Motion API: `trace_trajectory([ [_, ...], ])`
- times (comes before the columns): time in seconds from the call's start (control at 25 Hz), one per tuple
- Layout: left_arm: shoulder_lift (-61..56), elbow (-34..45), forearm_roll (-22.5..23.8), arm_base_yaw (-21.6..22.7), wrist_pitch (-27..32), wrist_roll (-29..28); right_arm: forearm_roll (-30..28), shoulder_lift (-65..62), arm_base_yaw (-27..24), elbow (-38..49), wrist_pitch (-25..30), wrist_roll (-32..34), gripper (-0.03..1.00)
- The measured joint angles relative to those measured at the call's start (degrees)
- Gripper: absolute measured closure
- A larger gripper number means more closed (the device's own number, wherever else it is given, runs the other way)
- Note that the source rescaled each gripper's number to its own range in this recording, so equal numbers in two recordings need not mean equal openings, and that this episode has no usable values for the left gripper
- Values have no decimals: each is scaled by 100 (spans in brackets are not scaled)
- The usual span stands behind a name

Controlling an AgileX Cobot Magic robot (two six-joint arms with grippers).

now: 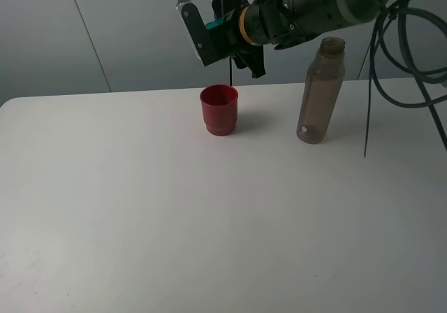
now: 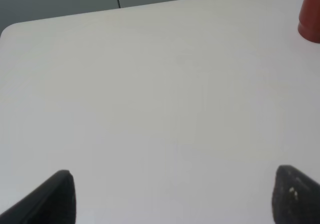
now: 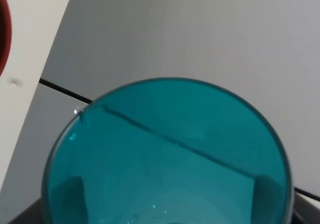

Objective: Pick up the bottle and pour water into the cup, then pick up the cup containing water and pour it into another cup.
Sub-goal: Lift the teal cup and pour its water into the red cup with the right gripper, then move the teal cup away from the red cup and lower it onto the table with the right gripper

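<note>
The right end effector (image 1: pixel 225 30), clamped on the tipped teal cup (image 3: pixel 167 154) above the red cup (image 1: pixel 219 109), is on the move; next, set the teal cup down upright.

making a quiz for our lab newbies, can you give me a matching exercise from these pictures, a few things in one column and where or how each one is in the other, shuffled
Things
1. red cup
2. bottle
3. teal cup
4. left gripper

States
A. held tipped on its side in the right gripper, above the table
B. open, holding nothing, over bare table
C. standing upright, uncapped, on the right of the high view
D. standing upright on the table, below the raised gripper

Pairs: 1-D, 2-C, 3-A, 4-B
</note>
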Motion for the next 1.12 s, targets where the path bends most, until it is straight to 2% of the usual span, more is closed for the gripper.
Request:
trace_trajectory([
  [0.08,0,0,0,0,0,0,619,-155,0,0,-128,55,78],
  [0.28,0,0,0,0,0,0,3264,-812,0,232,-855,99,78],
  [0.44,0,0,0,0,0,0,4842,-1394,0,1135,-1944,78,78],
  [0.56,0,0,0,0,0,0,5775,-1618,-14,1998,-2613,-62,78],
  [0.72,0,0,0,0,0,0,6528,-1639,-288,3062,-3665,-200,78],
  [0.92,0,0,0,0,0,0,6664,-1639,-688,4045,-5048,-213,78],
  [1.12,0,0,0,0,0,0,6813,-1436,-1011,4366,-5423,-213,78],
])
